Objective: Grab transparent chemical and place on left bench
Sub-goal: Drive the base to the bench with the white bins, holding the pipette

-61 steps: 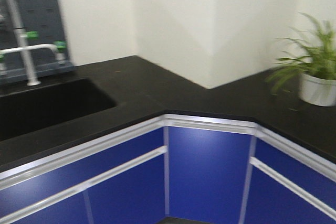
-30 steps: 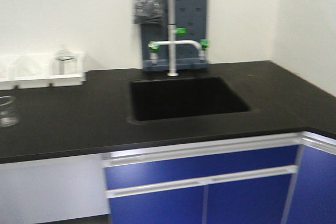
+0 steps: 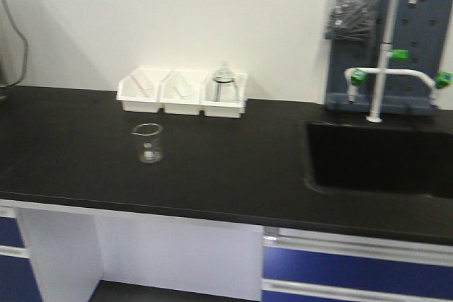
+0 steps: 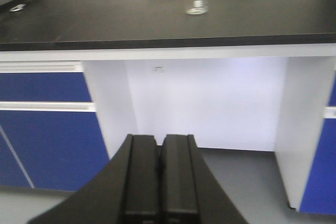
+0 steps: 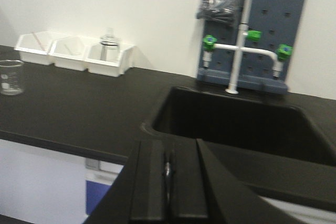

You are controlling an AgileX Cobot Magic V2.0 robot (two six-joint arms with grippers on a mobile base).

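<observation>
**Right claw (image 5: 168,148) closed and empty before the black desk (image 3: 233,167)**

The right claw's 2 black fingers were pressed together, with only a thin glint in the seam between them. They held nothing. The claw hung at the desk's front edge, just before a sunken black sink (image 5: 236,119). The left claw (image 4: 159,140) was closed too, its 2 fingers meeting with nothing visible between them. It was held low, facing the white recess under the desk, with blue cabinet fronts (image 4: 44,129) beside it.

In the front view, the matte black desk ran along a white wall. 3 white trays (image 3: 182,100) sat side by side against the wall, touching one another. The leftmost held a red-tinted pipette (image 3: 141,83) lying aslant. The middle one held something thin and pale, too faint to name. The rightmost held a piece of clear glassware (image 3: 223,79) standing upright. A clear glass beaker (image 3: 147,143) stood alone on the desk, in front of the trays and apart from them. Further right, a white tap (image 3: 386,47) with green fittings rose behind the sink, against a grey pegboard (image 3: 425,26).
</observation>
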